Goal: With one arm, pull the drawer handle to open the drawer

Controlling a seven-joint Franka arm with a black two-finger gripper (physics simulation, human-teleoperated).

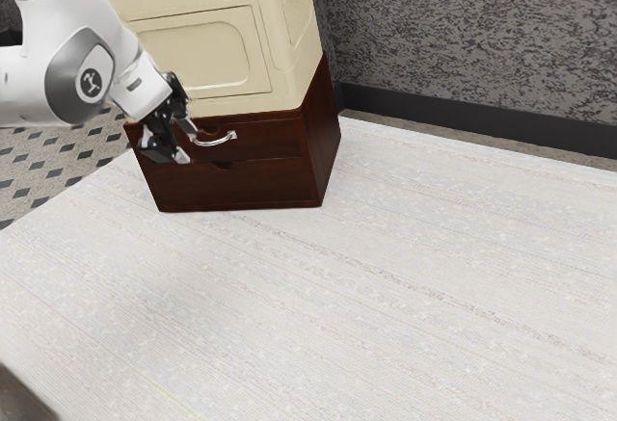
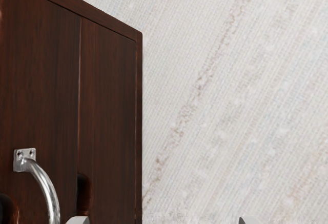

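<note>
The end effector (image 1: 188, 146), fingers apart, is at the handle (image 1: 218, 140) without gripping it; the drawer (image 1: 275, 142) sits closed, grasp and pull both remaining.

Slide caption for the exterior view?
White robot arm with open black two-finger claw near the curved silver handle of a dark brown wooden drawer unit, cream plastic box on top.
</note>
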